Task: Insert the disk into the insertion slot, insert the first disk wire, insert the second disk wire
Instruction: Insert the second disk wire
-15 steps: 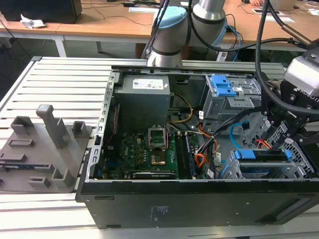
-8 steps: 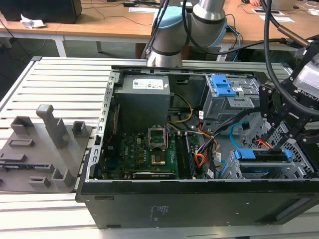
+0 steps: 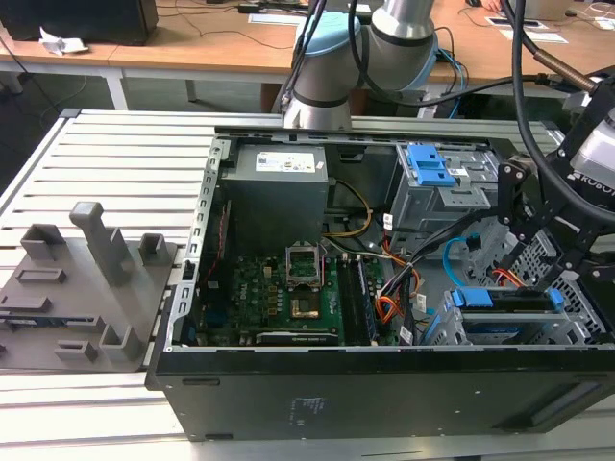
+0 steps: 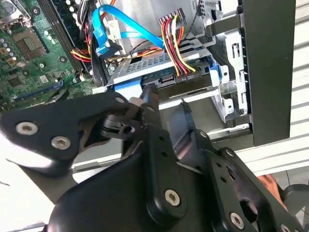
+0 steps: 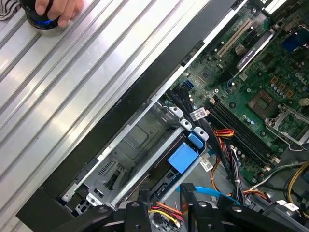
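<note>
Black tool [image 5: 165,193], jaws apart, astride first disk wire [image 5: 166,211] at disk [image 5: 183,157] in insertion slot [image 5: 135,140]

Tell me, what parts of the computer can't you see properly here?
- Disk: exterior view, mostly hidden inside its metal cage.
- Light blue cable: first wrist view, its ends disappear behind the gripper.
- Hand: first wrist view, cut off by the picture's edge, covering a round thing.

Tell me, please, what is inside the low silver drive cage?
The disk sits inside the insertion slot. Its dark edge and blue caddy show in the exterior view. The rest of the disk is covered by the slot's sheet metal.
</note>
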Controlling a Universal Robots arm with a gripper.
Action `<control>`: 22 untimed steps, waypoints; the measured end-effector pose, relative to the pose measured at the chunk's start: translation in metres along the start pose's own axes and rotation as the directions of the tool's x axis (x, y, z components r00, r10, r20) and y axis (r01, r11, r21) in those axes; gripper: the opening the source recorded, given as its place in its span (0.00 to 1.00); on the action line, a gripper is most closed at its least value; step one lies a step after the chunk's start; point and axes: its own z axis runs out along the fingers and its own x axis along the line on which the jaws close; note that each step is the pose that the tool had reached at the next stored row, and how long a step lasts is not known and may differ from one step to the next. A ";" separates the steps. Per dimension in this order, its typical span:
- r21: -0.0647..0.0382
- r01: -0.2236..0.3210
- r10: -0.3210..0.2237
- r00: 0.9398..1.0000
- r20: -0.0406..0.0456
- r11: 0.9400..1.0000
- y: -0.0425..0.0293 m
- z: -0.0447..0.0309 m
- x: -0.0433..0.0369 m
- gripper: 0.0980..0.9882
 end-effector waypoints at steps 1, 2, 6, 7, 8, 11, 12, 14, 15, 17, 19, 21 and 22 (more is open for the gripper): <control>0.000 0.000 0.000 1.000 0.000 1.000 0.0000 0.0000 0.0000 0.31; 0.000 0.000 0.000 1.000 0.000 1.000 -0.0001 0.0001 -0.0002 0.38; -0.001 -0.001 0.001 1.000 -0.002 1.000 -0.0134 -0.0006 -0.0163 0.38; -0.002 -0.001 0.001 1.000 -0.002 1.000 -0.0190 -0.0008 -0.0229 0.38; -0.002 -0.001 0.001 1.000 -0.002 1.000 -0.0227 -0.0009 -0.0272 0.38; -0.002 -0.002 0.002 1.000 -0.002 1.000 -0.0269 -0.0010 -0.0337 0.38; -0.001 -0.003 0.003 1.000 -0.001 1.000 -0.0260 -0.0007 -0.0387 0.38; -0.001 -0.006 0.006 1.000 -0.001 1.000 -0.0231 -0.0002 -0.0429 0.38; -0.001 -0.008 0.008 1.000 -0.001 1.000 -0.0213 0.0002 -0.0452 0.38; -0.001 -0.013 0.013 1.000 0.000 1.000 -0.0175 0.0018 -0.0500 0.38; -0.001 -0.020 0.020 1.000 0.000 1.000 -0.0157 0.0036 -0.0519 0.38; -0.002 -0.040 0.040 0.999 -0.002 0.999 -0.0156 0.0057 -0.0522 0.38; -0.003 -0.062 0.062 0.998 -0.003 0.998 -0.0156 0.0070 -0.0522 0.38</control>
